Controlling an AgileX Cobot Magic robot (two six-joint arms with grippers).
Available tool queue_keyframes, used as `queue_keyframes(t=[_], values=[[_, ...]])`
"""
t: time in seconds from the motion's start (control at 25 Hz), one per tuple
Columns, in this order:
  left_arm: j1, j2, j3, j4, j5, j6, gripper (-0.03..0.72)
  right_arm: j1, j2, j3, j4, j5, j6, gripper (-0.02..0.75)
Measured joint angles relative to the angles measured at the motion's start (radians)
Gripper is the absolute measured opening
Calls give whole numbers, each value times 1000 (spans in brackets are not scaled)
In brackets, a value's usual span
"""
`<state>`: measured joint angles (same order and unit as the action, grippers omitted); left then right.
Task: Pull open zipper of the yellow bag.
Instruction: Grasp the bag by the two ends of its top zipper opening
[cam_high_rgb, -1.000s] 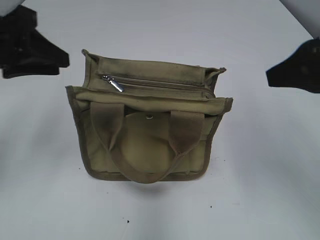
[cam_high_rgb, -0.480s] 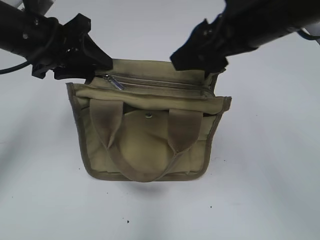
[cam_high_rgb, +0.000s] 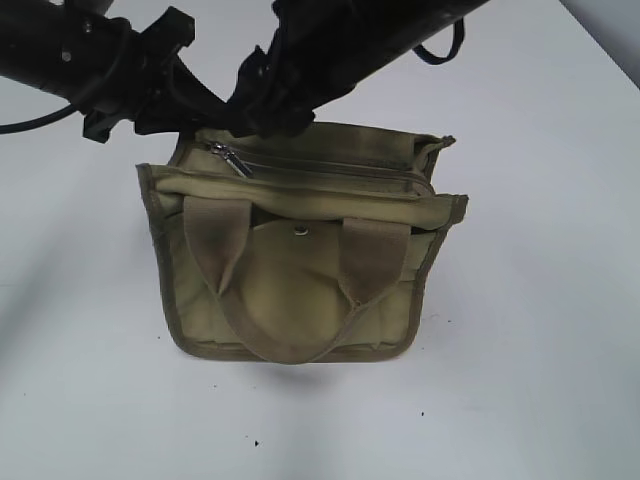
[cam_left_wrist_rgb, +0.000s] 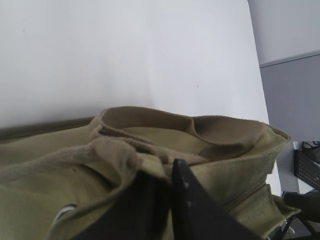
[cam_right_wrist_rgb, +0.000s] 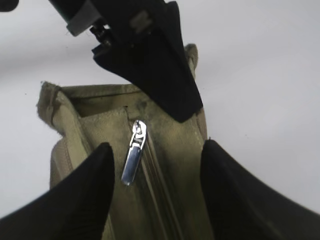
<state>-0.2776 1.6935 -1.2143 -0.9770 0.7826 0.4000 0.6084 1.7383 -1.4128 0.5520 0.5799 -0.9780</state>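
The yellow bag (cam_high_rgb: 300, 280) stands upright mid-table, its handles hanging down the front. Along its top runs the closed zipper (cam_high_rgb: 340, 172), with the silver pull tab (cam_high_rgb: 232, 160) at the left end. My left gripper (cam_high_rgb: 197, 125) is at the bag's back left corner; in the left wrist view its jaws (cam_left_wrist_rgb: 170, 167) are pinched together on a fold of the bag's fabric (cam_left_wrist_rgb: 225, 160). My right gripper (cam_high_rgb: 268, 118) reaches across from the right. It (cam_right_wrist_rgb: 157, 147) is open and straddles the zipper (cam_right_wrist_rgb: 157, 172), with the pull tab (cam_right_wrist_rgb: 133, 159) lying untouched near its left finger.
White table (cam_high_rgb: 540, 330) surrounds the bag. A round snap button (cam_high_rgb: 300, 230) sits on the front pocket flap between the two handles (cam_high_rgb: 215, 265). Both black arms crowd the bag's back left corner, and the left gripper's fingers (cam_right_wrist_rgb: 160, 75) show just beyond the pull tab.
Both arms swung in from the sides. The left gripper closed on the bag's back left corner. The right gripper crossed leftward over the zipper to the pull tab and narrowed somewhat.
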Motion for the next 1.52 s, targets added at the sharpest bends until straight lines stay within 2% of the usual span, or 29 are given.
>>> queue_keyframes(t=[0.32, 0.68, 0.76, 0.88, 0.96, 1.12, 1.28, 1.52], values=[[0, 0, 0, -30, 11, 9, 34, 57, 70, -25, -43, -2, -34, 413], [0, 0, 0, -32, 18, 9, 34, 62, 109, -27, -190, -3, 29, 289], [0, 1, 0, -32, 19, 9, 34, 62, 116, -28, -202, 1, 39, 235], [0, 1, 0, -32, 21, 9, 34, 62, 118, -28, -204, 20, 43, 71], [0, 2, 0, -32, 23, 9, 34, 62, 118, -29, -207, 39, 43, 9], [0, 2, 0, -32, 31, 9, 33, 62, 116, -31, -226, 79, 48, 2], [0, 2, 0, -41, 50, 9, 32, 43, 88, -31, -295, 162, 135, 2], [2, -3, 0, -51, 50, 9, 32, -70, 5, -31, -380, 382, 319, 2]])
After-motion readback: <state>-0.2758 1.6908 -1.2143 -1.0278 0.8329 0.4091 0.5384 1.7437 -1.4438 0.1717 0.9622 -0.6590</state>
